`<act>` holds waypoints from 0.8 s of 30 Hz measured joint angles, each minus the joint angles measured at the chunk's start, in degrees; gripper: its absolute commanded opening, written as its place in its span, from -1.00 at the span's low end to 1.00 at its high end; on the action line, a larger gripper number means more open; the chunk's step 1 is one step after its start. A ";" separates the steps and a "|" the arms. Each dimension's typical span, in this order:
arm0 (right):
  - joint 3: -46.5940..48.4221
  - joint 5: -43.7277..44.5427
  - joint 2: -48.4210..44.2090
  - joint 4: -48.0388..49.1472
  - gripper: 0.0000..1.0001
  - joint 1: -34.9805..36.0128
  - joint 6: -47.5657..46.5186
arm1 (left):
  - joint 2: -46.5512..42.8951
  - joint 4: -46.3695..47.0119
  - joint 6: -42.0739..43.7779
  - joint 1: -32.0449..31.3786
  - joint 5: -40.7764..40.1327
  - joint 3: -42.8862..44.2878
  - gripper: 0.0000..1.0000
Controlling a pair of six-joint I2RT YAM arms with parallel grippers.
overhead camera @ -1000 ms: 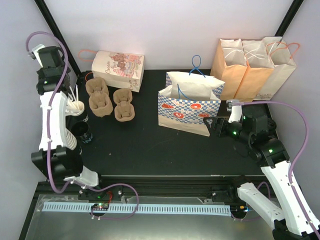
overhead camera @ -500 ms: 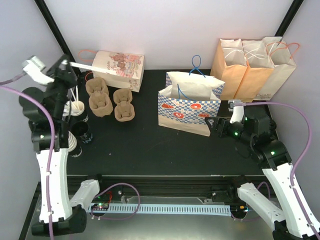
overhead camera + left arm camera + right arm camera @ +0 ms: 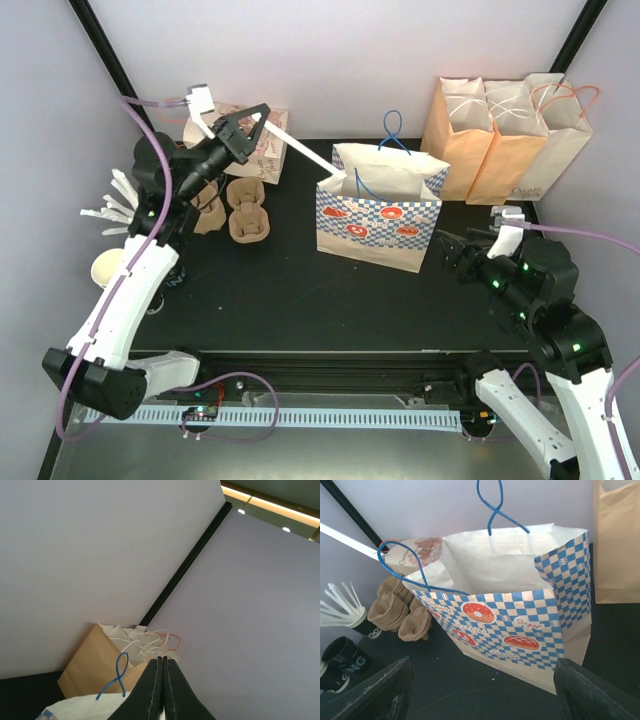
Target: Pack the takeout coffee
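While the left claw [image 3: 245, 120] is clenched on a white stirrer [image 3: 300, 153], the right claw [image 3: 452, 247] gapes.

A blue-and-white checkered paper bag [image 3: 378, 212] with blue cord handles stands open mid-tabletop [image 3: 300, 290], printed with donuts and bread. Three tan paper bags [image 3: 505, 135] stand side by side at the back right. Brown pulp cup carriers [image 3: 245, 208] sit at the left, before a printed kraft bag [image 3: 262, 150] (partly hidden).

Blue-and-white checked bag [image 3: 520, 615] with blue handles; tan bags [image 3: 500, 140]; brown carriers [image 3: 247, 208].
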 measured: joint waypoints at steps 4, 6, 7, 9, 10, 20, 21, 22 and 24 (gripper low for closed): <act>0.26 1.75 -1.55 0.09 0.59 0.00 0.02 | 3.15 1.88 1.42 -2.01 -0.39 1.79 -0.97; 0.28 2.47 -1.90 0.09 0.59 0.00 0.02 | 4.28 2.78 1.88 -2.49 -0.79 2.45 -0.97; 0.37 2.78 -1.92 0.09 0.59 0.00 0.04 | 4.81 3.19 2.21 -2.80 -1.07 2.89 -0.97; 0.37 3.32 -1.92 0.07 0.59 0.00 0.04 | 6.14 3.98 3.30 -4.11 -1.46 3.98 -0.97; 0.39 3.58 -1.95 0.04 0.59 0.00 0.09 | 6.99 4.39 4.37 -5.29 -1.79 4.81 -0.97; 0.39 6.05 -3.52 0.04 0.59 0.00 0.98 | 12.09 5.84 18.49 -15.74 -9.64 5.88 -0.97; 0.39 6.14 -3.52 0.04 0.59 0.00 1.05 | 12.41 6.05 19.15 -16.17 -9.97 5.88 -0.97; 0.39 6.19 -3.52 0.04 0.59 0.00 1.18 | 12.87 6.29 19.54 -16.52 -10.14 5.88 -0.97; 0.39 6.16 -3.52 0.04 0.61 0.00 1.27 | 14.03 6.67 19.85 -16.94 -10.25 5.88 -0.97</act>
